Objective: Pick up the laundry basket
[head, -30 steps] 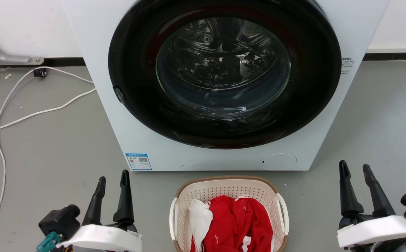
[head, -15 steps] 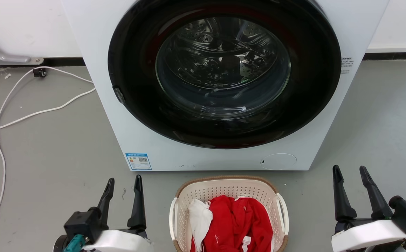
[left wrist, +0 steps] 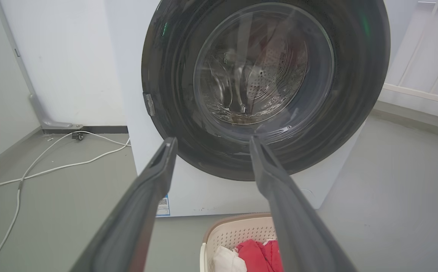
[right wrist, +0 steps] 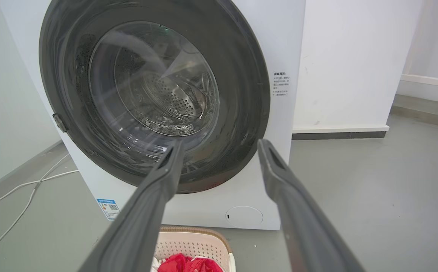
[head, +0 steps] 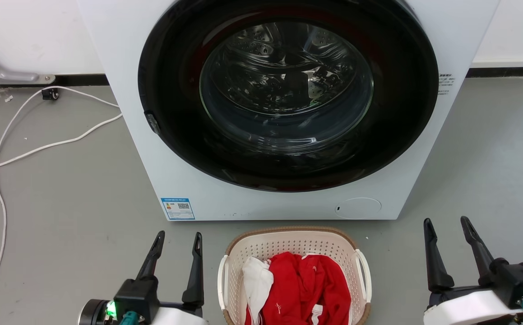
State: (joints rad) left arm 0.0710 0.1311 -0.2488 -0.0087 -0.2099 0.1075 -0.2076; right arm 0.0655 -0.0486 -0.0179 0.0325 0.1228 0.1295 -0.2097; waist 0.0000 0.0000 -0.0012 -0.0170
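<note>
Cable (head: 40, 146): it is white and lies loose on the grey floor (head: 62, 203) at the far left, well apart from our work. We leave it alone.
Left gripper (head: 178, 236): its fingers are spread apart and hold nothing. It stands just beside the basket's left side and does not touch it.
Left handle (head: 221, 276): we judge that the left fingers should come down and inward and close around this white bar, not on the perforated wall.
Laundry basket (head: 288, 231): it stands on the floor directly before the washing machine (head: 261, 210), between our two grippers. Inside are red clothes (head: 308, 284) and a white piece (head: 256, 280).
Right handle (head: 364, 275): the same rule holds. We should take both sides at equal height, so that the basket does not tilt and spill.
Right gripper (head: 445, 222): its fingers are also apart and empty. It is farther from the basket than the left one, so we think it needs the longer move inward before any lift.
</note>
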